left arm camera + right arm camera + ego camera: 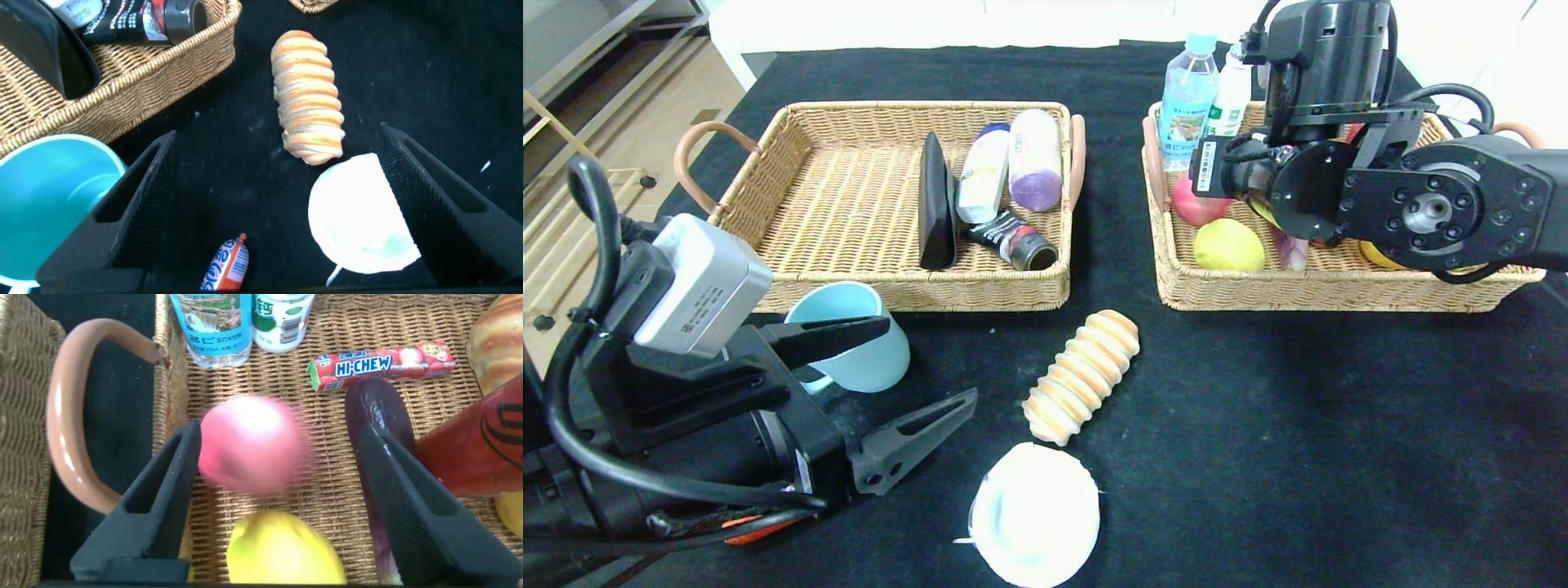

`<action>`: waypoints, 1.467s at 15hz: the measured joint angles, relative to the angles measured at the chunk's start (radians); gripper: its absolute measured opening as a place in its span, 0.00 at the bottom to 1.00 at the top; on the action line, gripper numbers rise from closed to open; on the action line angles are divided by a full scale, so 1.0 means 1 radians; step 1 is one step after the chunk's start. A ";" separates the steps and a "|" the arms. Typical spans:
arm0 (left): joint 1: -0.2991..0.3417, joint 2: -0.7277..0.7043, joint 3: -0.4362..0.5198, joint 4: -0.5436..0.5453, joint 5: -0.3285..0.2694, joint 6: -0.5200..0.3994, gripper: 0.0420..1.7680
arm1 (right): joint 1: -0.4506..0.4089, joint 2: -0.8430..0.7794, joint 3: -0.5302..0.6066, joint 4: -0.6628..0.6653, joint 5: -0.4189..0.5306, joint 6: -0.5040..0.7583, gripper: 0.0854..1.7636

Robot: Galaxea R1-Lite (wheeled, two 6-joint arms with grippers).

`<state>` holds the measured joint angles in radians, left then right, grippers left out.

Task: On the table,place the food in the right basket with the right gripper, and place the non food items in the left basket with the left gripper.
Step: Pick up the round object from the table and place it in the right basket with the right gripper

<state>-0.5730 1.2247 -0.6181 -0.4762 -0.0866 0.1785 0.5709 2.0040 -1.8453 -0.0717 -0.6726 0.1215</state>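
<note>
My right gripper (279, 433) hangs open over the right basket (1331, 298). The pink-red peach (255, 445) is below its fingers, clear of both, just above the basket floor (1199, 208). A red soda can (482, 449) lies in that basket beside the gripper. My left gripper (931, 363) is open low over the table, beside the teal mug (858, 339). The ridged bread roll (1082, 376) and the white lid (1035, 514) lie ahead of it. An orange wrapped sausage (226, 265) lies under the left gripper. The left basket (915, 294) stands behind the mug.
The left basket holds a black flat object (937, 204), a white bottle (982, 175), a purple-ended tube (1035, 159) and a dark tube (1013, 238). The right basket also holds a clear water bottle, a white drink bottle, a yellow fruit (1229, 245), a Hi-Chew pack (380, 365) and a purple vegetable (380, 441).
</note>
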 joint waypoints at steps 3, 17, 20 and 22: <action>0.000 0.000 0.000 0.001 0.000 0.000 0.97 | 0.005 -0.001 0.004 -0.003 0.000 0.003 0.85; 0.000 0.005 0.002 0.002 0.005 0.019 0.97 | 0.150 -0.200 0.306 0.014 -0.001 0.044 0.95; 0.000 0.009 0.004 0.003 0.005 0.019 0.97 | 0.197 -0.253 0.388 0.048 0.000 0.081 0.95; -0.001 0.010 0.003 0.002 0.005 0.019 0.97 | 0.223 -0.280 0.414 0.149 0.001 0.144 0.96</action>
<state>-0.5738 1.2343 -0.6147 -0.4738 -0.0817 0.1972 0.7936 1.7243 -1.4313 0.0774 -0.6715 0.2655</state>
